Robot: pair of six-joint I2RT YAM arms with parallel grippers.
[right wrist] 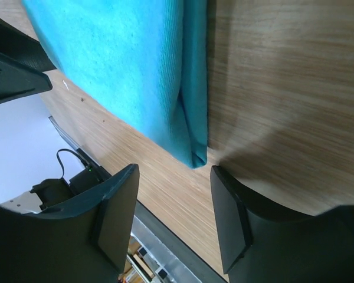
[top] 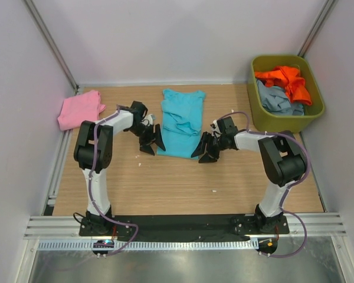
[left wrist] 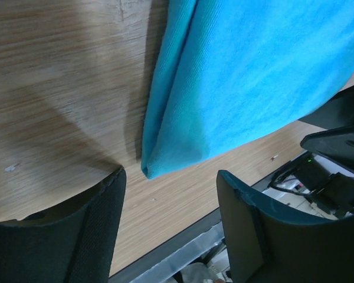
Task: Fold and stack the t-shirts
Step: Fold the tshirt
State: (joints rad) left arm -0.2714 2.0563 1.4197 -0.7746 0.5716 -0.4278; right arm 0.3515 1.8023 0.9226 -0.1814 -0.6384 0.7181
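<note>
Wooden table (top: 165,183) beneath turquoise t-shirt (top: 182,121)

The orange tee (top: 289,79) covers part of the grey-blue tee (top: 274,100) inside the bin (top: 283,122).

Tabletop (top: 183,188): light wood-grain board, evenly lit.
Walls (top: 165,41): plain white panels on three sides.
Corner posts (top: 51,44): grey metal.
Front rail (top: 318,225): ribbed aluminium.

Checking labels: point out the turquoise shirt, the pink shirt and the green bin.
turquoise shirt (top: 181,121), top view, middle of cloth
pink shirt (top: 79,109), top view, its middle
green bin (top: 295,122), top view, near wall
</note>
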